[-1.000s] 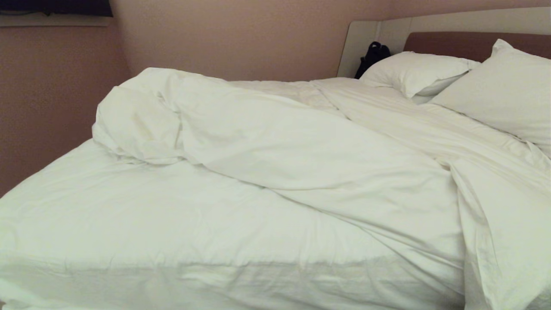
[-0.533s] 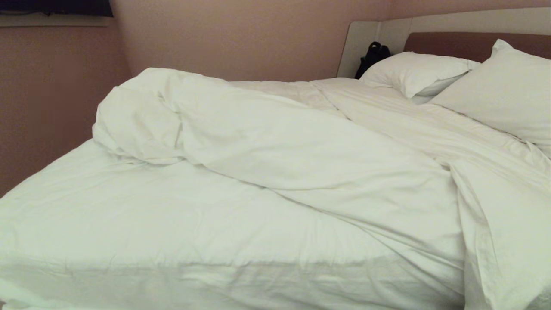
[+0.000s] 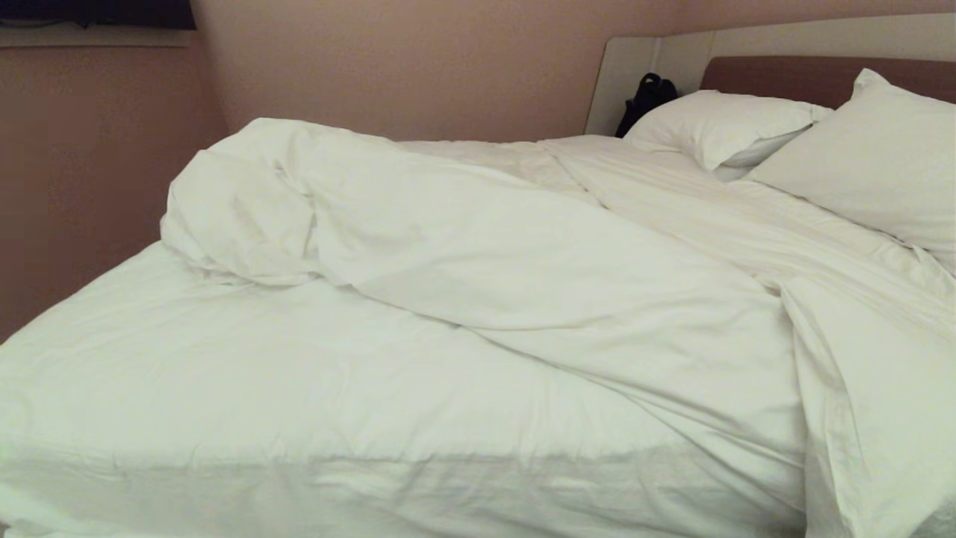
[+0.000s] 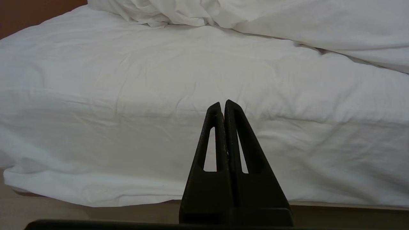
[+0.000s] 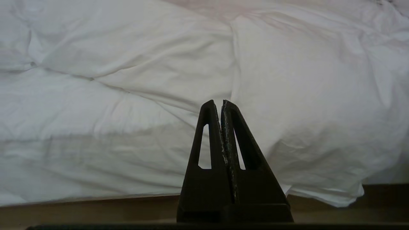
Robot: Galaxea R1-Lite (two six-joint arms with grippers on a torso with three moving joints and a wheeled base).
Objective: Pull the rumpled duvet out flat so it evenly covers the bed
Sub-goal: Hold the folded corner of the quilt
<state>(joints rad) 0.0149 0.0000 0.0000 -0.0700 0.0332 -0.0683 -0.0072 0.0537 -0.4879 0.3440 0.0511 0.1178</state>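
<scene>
Duvet lies rumpled on the bed, heaped in a thick fold that runs from the far left corner across the middle toward the near right, where one flap hangs over the near edge. Its far-left end is bunched into a puffy lump, and soft creases run along its length. The near left part of the mattress shows smoother white cloth with shallow wrinkles, draping over the near edge above the beige platform base.

Two white pillows lean at the far right against the headboard, pale with a brown padded panel. A small black object sits at the headboard's left end, just beside the far pillow. Pinkish walls stand behind.

Neither arm shows in the head view. The left gripper hovers before the near side of the bed, fingers pressed together and empty. The right gripper hovers in front of the hanging flap, likewise closed on nothing, apart from the cloth.
</scene>
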